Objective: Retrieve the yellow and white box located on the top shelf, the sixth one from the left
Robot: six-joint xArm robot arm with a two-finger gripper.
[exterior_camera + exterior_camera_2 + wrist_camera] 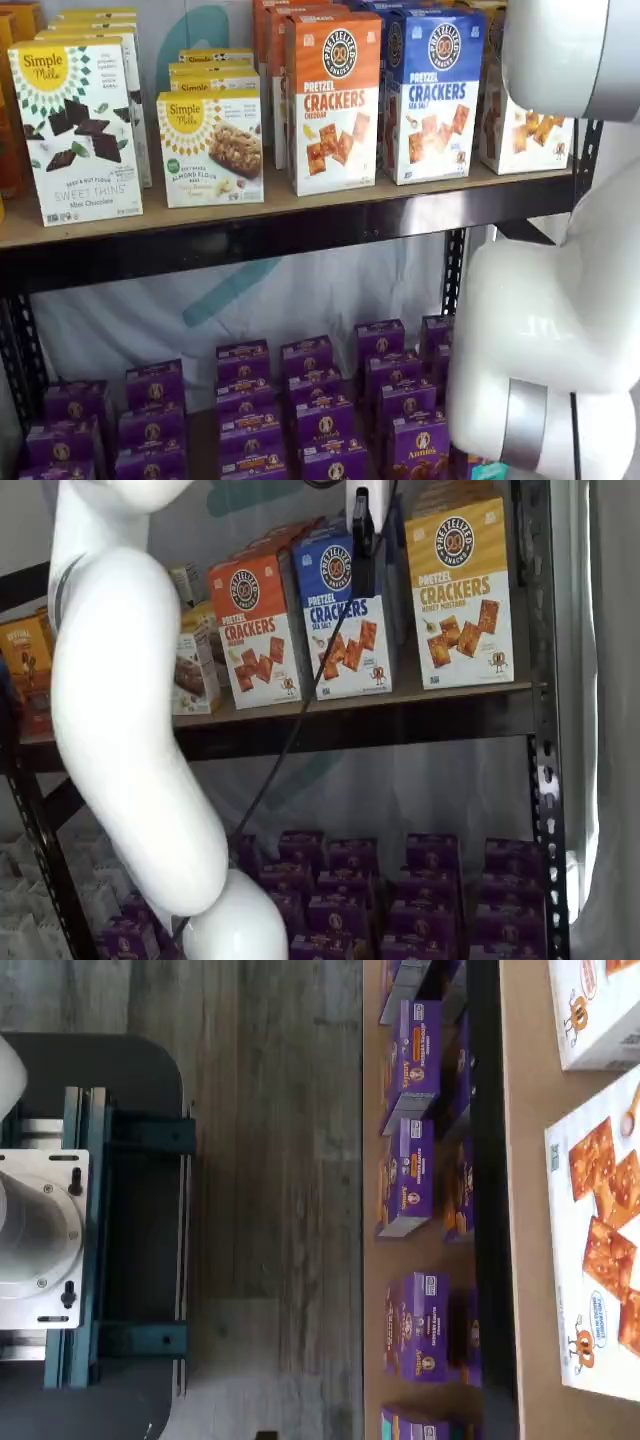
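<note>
The yellow and white box (pixel 462 590) stands upright at the right end of the top shelf (pixel 400 718), its yellow upper part and pictured crackers facing out. In a shelf view it (pixel 522 135) is mostly hidden behind the white arm. My gripper (pixel 362 580) hangs from the top edge as a single black finger with a cable beside it. It is in front of the blue carton, just left of the yellow and white box and apart from it. No gap shows. The wrist view shows the tan board (pixel 530 1160) and a white carton face with crackers (pixel 600 1250); I cannot tell which carton.
An orange cheddar carton (pixel 335 100) and a blue sea-salt carton (pixel 432 90) stand left of the target. Simple Mills boxes (pixel 80 130) fill the shelf's left. Small purple boxes (pixel 300 400) sit on the lower level. The white arm (pixel 130 730) blocks much of both views. A black upright (pixel 540 730) stands right.
</note>
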